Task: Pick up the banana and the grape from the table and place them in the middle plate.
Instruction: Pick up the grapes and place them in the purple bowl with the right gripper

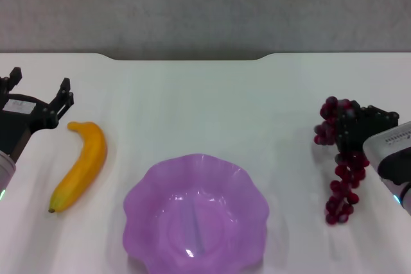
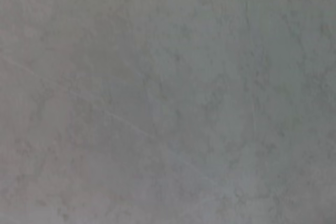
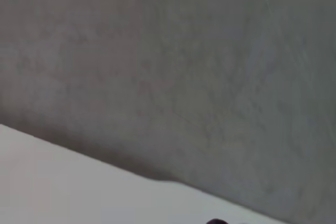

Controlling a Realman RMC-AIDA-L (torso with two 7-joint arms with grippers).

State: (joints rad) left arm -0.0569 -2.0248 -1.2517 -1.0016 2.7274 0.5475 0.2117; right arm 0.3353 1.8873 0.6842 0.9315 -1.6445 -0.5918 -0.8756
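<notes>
Middle plate: the translucent purple middle plate (image 1: 196, 215) sits nearest the robot, at the centre of the bench's near edge; its wavy rim is cut off by the bottom of the head view. Nothing lies in it.

Banana: the banana (image 1: 81, 164) lies flat on the bench, left of the plate and apart from it. Its long axis runs diagonally, with the small dark tip pointing toward the robot and to the left, and the other end pointing away and curling left toward the left end effector. The curve bulges to the right, toward the plate.

Grape: the grape (image 1: 341, 165) is at the right side of the bench, well apart from the plate. The bunch is long, with its axis running nearly straight from near to far; the narrow end points toward the robot and the broad end points away.

Right end effector: the right end effector (image 1: 363, 123) is at the broad far end of the bunch, its dark fingers against the grapes. I cannot tell whether they are spread or closed on the fruit. In the right wrist view only a dark sliver shows at the bottom edge, over the white surface.

Left end effector: the left end effector (image 1: 38, 88) is at the left edge, just beyond the banana's far end, not touching it. Its two fingers stand wide apart, holding nothing.

Bench: the white bench (image 1: 205, 101) extends back to a far edge with a shallow notch.

Wall: a grey wall (image 2: 168, 98) rises behind.
</notes>
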